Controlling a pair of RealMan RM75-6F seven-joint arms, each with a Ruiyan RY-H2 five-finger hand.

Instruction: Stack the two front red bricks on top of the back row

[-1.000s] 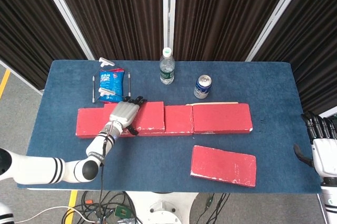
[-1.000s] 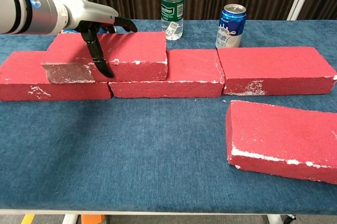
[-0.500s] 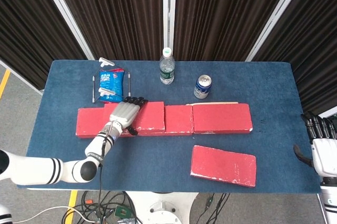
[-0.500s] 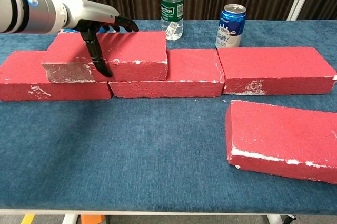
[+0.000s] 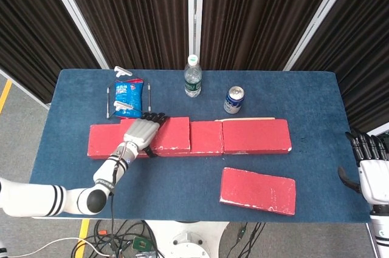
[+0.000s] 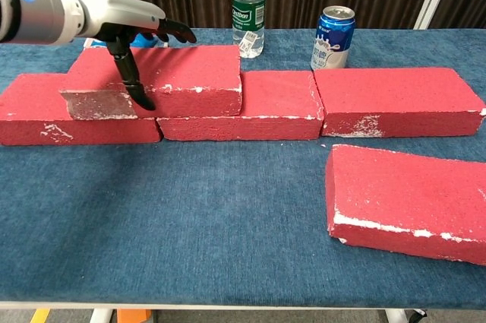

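left hand [image 6: 125, 23] drawn slightly back, seemingly off chipped stacked brick [image 6: 163, 80]

Bricks [image 6: 402, 201] — rough, chipped; tablecloth [image 6: 190, 216] — matt felt.

table [image 5: 182, 179]: blue cloth top | curtains [image 5: 140, 15]: dark, pleated, behind | floor [image 5: 21, 118]: grey, yellow line at left | cables [image 5: 121, 237]: under the front edge, possibly loose
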